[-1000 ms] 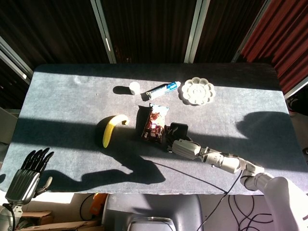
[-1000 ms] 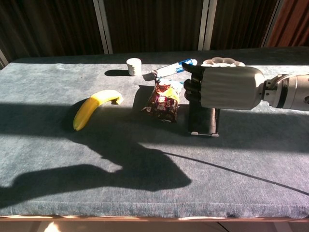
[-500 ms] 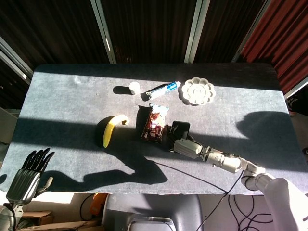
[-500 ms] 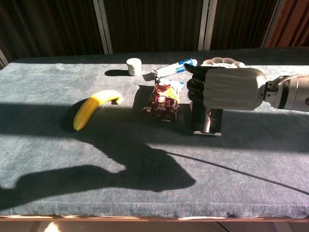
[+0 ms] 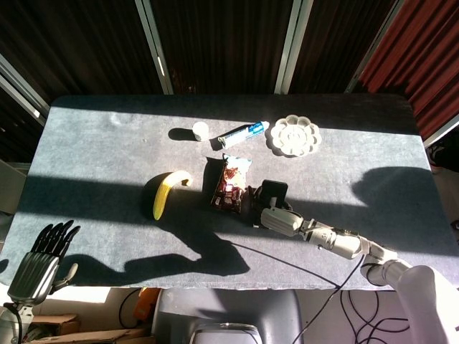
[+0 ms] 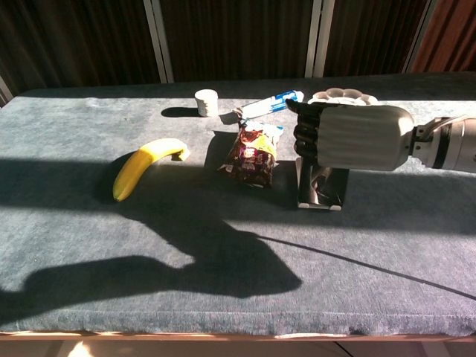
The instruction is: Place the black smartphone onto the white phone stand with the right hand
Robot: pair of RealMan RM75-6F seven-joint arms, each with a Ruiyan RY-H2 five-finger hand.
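Right hand (image 6: 349,137): silver shell, black fingers (image 6: 305,137); left hand (image 5: 39,261) alike.

The head view looks steeply down from above on the whole table (image 5: 86,143). The chest view sits low at the near edge, facing across it. Both share the banana (image 5: 165,192) (image 6: 145,167) and the middle of the tabletop.

You've shifted your right robot hand (image 6: 349,137) slightly rightward, carrying the flat black smartphone (image 5: 272,192) along with it.
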